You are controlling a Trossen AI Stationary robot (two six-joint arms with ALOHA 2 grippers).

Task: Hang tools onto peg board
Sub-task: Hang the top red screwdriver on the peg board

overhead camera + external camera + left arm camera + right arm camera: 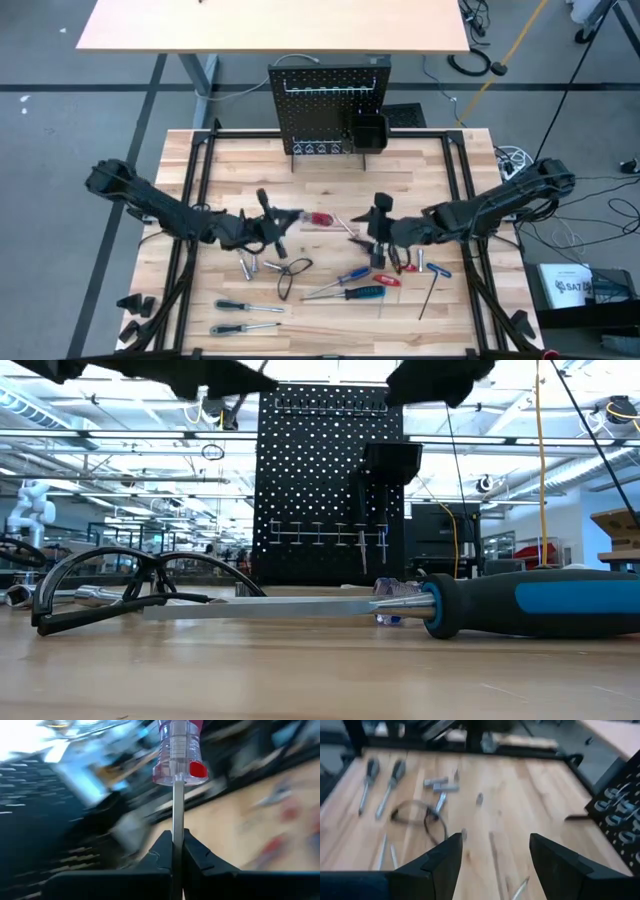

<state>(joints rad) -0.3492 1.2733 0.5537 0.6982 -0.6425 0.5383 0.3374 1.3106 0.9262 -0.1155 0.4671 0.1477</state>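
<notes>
Steel shaft of a red-handled screwdriver (177, 795) sits clamped between the left gripper's (283, 222) closed fingers, its clear-and-red handle pointing away from them, held above mid-table. Right gripper (495, 855) hovers nearby with fingers spread, holding nothing. Loose tools (350, 292) lie below on the wood. Farther back stands the peg board (330, 108).

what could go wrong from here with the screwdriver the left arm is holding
The left gripper pinches the red and clear handled screwdriver only by its thin metal shaft, with the heavier handle far from the fingers, so it may swivel or slip. The peg board stands upright on small feet; a hard push while hanging could tip or shove it. The right gripper hovers open close by over the scattered tools, so the arms might collide.
</notes>
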